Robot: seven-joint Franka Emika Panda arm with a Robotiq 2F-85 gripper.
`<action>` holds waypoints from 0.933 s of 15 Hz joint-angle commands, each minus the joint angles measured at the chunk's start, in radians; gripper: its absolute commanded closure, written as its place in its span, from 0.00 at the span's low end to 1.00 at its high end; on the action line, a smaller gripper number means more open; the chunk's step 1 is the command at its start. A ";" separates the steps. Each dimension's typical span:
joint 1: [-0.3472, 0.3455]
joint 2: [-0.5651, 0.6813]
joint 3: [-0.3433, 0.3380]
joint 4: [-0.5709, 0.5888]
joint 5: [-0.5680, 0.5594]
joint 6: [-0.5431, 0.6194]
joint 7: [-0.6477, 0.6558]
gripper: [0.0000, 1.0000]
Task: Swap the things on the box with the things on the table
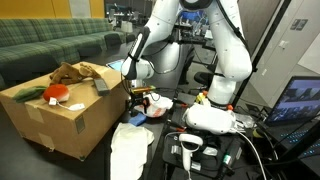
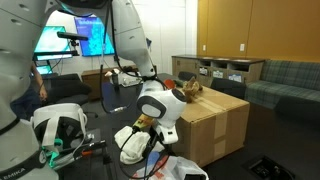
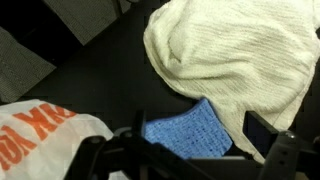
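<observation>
The pincer (image 3: pixel 190 150) stands spread wide and pinches nothing. Its two fingers frame the bottom of the wrist view, with bare space between them.

Straight under that gap and a little ahead lies a blue cloth (image 3: pixel 190 130), flat on the black table (image 3: pixel 100 70). Its longer side seems to run roughly from finger to finger, slightly slanted, so I judge a plain descent would bring the jaws down at its two ends rather than across its short width. A turn of the wrist may help.

Just off one finger, a small gap away from the blue cloth's edge, is a white plastic bag (image 3: pixel 45 130) with orange lettering. Ahead of the pincer and towards the opposite finger, a cream towel (image 3: pixel 235 60) lies bunched, its hem overlapping the blue cloth's far corner.

Farther out, to the side of the pincer in an exterior view, stands the box (image 1: pixel 60 120), its top about level with the wrist. On it rest a brown soft thing (image 1: pixel 75 72) and a red-and-white piece (image 1: pixel 55 95), well apart from the jaws.
</observation>
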State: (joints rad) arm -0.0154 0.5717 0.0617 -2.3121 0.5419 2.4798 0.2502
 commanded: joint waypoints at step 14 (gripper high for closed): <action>-0.036 0.223 0.001 0.150 0.303 0.077 0.028 0.00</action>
State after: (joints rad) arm -0.0616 0.7626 0.0651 -2.1889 0.7970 2.5144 0.2667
